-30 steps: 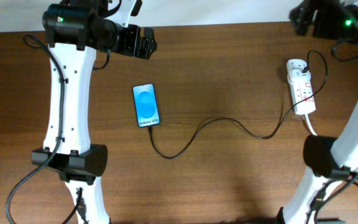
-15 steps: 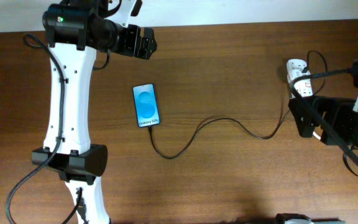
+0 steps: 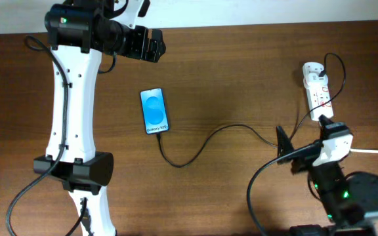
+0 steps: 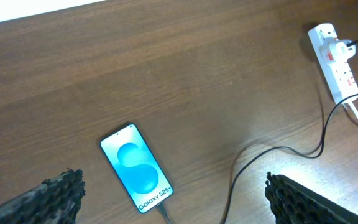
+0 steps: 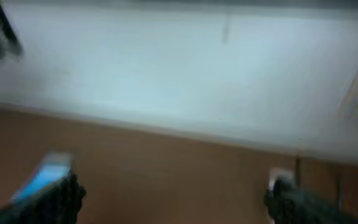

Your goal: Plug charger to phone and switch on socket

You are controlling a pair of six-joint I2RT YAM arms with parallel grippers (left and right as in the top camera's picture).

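Black charger cable looks already seated in the phone lying on the counter, so the step left seems to be switching on the socket at the far right, which calls for the right gripper, spread and empty like the left gripper, to reach it.

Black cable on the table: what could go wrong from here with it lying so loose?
1. The right gripper is moving high above the cable's slack; a snag might tug the phone or loosen the plug at its bottom edge.
2. The right wrist view is blurred, so aiming at the power strip's small red switches may miss.
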